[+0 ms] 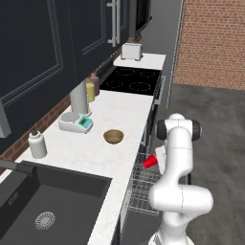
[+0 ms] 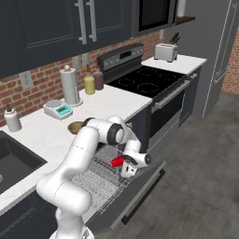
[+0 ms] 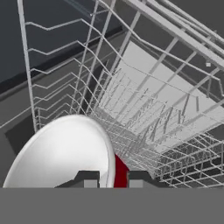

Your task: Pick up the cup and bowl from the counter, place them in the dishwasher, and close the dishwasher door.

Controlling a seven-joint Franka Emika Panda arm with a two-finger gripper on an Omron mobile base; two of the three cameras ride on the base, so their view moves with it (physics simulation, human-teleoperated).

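Note:
My gripper (image 2: pixel 123 165) is shut on the red cup (image 1: pixel 150 161), which lies tilted on its side just above the grey wire rack (image 2: pixel 100 179) of the open dishwasher. In the hand view the cup (image 3: pixel 61 153) shows as a large pale round face with a red edge between my fingertips (image 3: pixel 87 178), and the rack (image 3: pixel 166 122) spreads beyond it. The tan wooden bowl (image 1: pixel 113 136) rests on the white counter (image 1: pixel 119 110) near its front edge, left of the arm. The dishwasher door (image 2: pixel 140 191) hangs folded down below the rack.
A black sink (image 1: pixel 52 201) is set in the near counter. A white bottle (image 1: pixel 37 144), a scale (image 1: pixel 75 123) and a paper towel roll (image 1: pixel 79 97) stand along the brick wall. The stove (image 1: pixel 131 80) and toaster (image 1: pixel 131 50) lie beyond.

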